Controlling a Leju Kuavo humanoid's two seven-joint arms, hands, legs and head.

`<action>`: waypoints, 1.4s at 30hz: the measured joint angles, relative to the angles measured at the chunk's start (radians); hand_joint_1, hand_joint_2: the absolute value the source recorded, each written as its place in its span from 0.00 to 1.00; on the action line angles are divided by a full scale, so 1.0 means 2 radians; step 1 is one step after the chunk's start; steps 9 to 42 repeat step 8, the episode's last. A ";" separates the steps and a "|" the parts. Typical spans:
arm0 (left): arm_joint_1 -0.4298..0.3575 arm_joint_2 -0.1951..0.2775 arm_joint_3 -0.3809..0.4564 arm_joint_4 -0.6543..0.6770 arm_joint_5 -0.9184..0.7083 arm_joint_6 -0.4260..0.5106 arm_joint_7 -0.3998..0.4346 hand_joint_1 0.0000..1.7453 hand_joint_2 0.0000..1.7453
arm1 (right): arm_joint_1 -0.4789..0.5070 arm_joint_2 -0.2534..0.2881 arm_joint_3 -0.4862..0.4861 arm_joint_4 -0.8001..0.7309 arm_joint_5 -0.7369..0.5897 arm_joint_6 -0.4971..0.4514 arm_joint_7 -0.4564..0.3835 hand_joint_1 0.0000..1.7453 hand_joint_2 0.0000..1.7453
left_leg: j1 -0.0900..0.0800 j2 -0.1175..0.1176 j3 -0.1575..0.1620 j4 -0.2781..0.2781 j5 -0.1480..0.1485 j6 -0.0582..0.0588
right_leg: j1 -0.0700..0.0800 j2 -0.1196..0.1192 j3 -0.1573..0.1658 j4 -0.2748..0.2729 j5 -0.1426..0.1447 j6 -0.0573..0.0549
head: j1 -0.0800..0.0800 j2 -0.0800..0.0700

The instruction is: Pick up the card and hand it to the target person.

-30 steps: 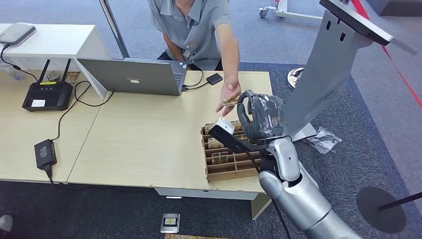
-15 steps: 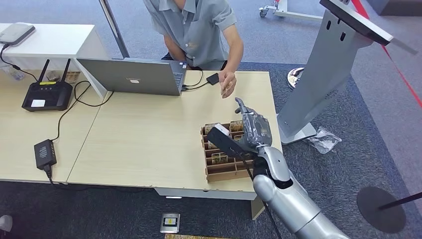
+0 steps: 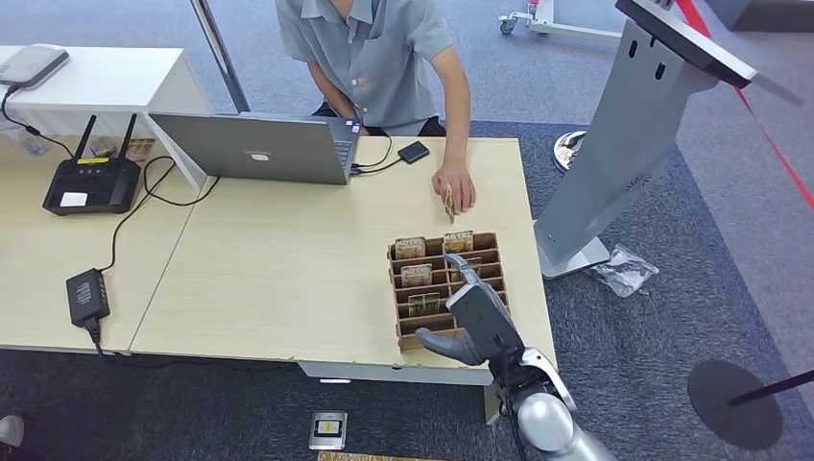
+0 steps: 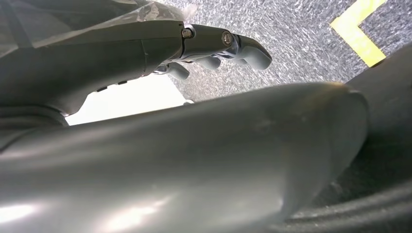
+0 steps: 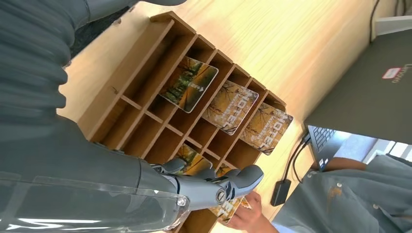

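Card (image 3: pixel 448 202) seen edge-on in the person's hand (image 3: pixel 461 187), resting on the table (image 3: pixel 288 269) just beyond the far rim of the wooden rack (image 3: pixel 401 336). Handover judged as good as done. Right hand (image 3: pixel 475 312) poised over the near rows of the rack, fingers apart, thumb spread to the left, holding nothing.

For the step in hand, probably clearing the arm: lift straight up before drawing back to the near side, so as not to catch the dividers or tip the remaining cards (image 3: pixel 410 248) standing in the far slots. Keep the fingers spread and well apart from the person's arm. No hurry.

Hard to make out: print on the delivered card, partly covered by the person's fingers. Left hand (image 4: pixel 160 48) hanging over grey carpet, nothing seen in it, its fingers apart. Near slots of the rack partly hidden beneath the right hand.
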 joint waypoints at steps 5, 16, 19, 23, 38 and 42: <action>0.001 0.000 0.002 0.000 0.013 0.007 0.003 0.00 0.00 | 0.015 -0.013 -0.008 -0.024 -0.014 0.000 -0.006 0.00 1.00 | 0.000 0.000 0.000 0.000 0.000 0.000 | 0.000 0.000 0.000 0.000 0.000 0.000 | 0.000 0.000; 0.001 -0.001 0.003 0.000 0.021 0.010 0.004 0.00 0.00 | 0.016 -0.015 -0.009 -0.026 -0.020 0.002 -0.011 0.00 1.00 | 0.000 0.000 0.000 0.000 0.000 0.000 | 0.000 0.000 0.000 0.000 0.000 0.000 | 0.000 0.000; 0.001 -0.001 0.003 0.000 0.021 0.010 0.004 0.00 0.00 | 0.016 -0.015 -0.009 -0.026 -0.020 0.002 -0.011 0.00 1.00 | 0.000 0.000 0.000 0.000 0.000 0.000 | 0.000 0.000 0.000 0.000 0.000 0.000 | 0.000 0.000; 0.001 -0.001 0.003 0.000 0.021 0.010 0.004 0.00 0.00 | 0.016 -0.015 -0.009 -0.026 -0.020 0.002 -0.011 0.00 1.00 | 0.000 0.000 0.000 0.000 0.000 0.000 | 0.000 0.000 0.000 0.000 0.000 0.000 | 0.000 0.000; 0.001 -0.001 0.003 0.000 0.021 0.010 0.004 0.00 0.00 | 0.016 -0.015 -0.009 -0.026 -0.020 0.002 -0.011 0.00 1.00 | 0.000 0.000 0.000 0.000 0.000 0.000 | 0.000 0.000 0.000 0.000 0.000 0.000 | 0.000 0.000; 0.001 -0.001 0.003 0.000 0.021 0.010 0.004 0.00 0.00 | 0.016 -0.015 -0.009 -0.026 -0.020 0.002 -0.011 0.00 1.00 | 0.000 0.000 0.000 0.000 0.000 0.000 | 0.000 0.000 0.000 0.000 0.000 0.000 | 0.000 0.000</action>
